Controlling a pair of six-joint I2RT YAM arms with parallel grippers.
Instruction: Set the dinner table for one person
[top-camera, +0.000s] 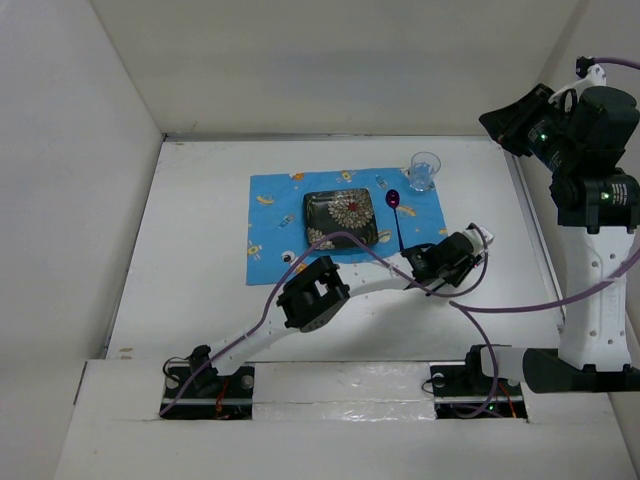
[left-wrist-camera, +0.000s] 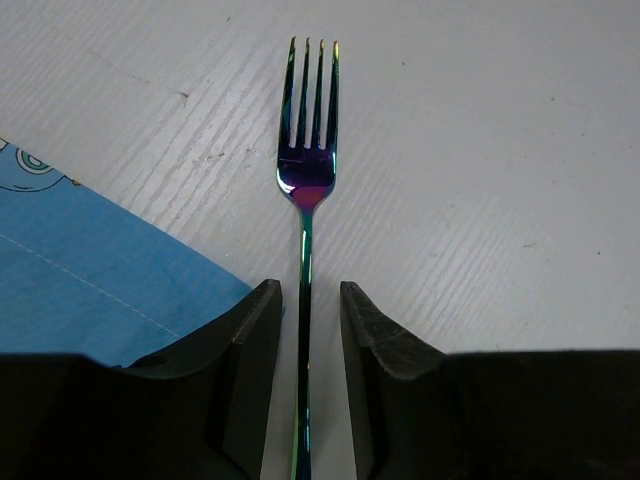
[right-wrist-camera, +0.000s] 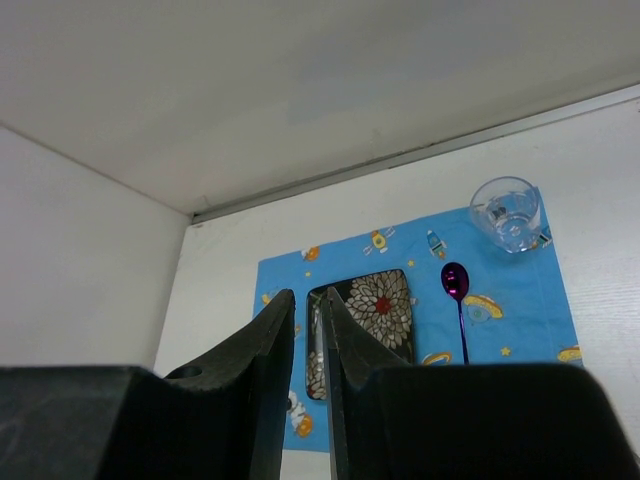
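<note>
An iridescent fork (left-wrist-camera: 307, 170) lies on the white dinner table (left-wrist-camera: 500, 150), tines pointing away from me, just right of the blue placemat's corner (left-wrist-camera: 90, 270). My left gripper (left-wrist-camera: 308, 290) is open, its jaws straddling the fork's handle with a gap on each side. In the top view the left gripper (top-camera: 462, 252) sits low at the placemat's (top-camera: 275, 215) near right corner. On the placemat are a dark floral plate (top-camera: 340, 215), a purple spoon (top-camera: 393, 200) and a clear glass (top-camera: 424, 170). My right gripper (top-camera: 492, 120) is raised at the far right, jaws nearly together and empty.
White walls bound the table (top-camera: 200, 250) on the left, back and right. The right wrist view looks down past its gripper (right-wrist-camera: 308, 300) on the plate (right-wrist-camera: 375, 305), spoon (right-wrist-camera: 455, 282) and glass (right-wrist-camera: 505, 212). A purple cable loops over the left arm.
</note>
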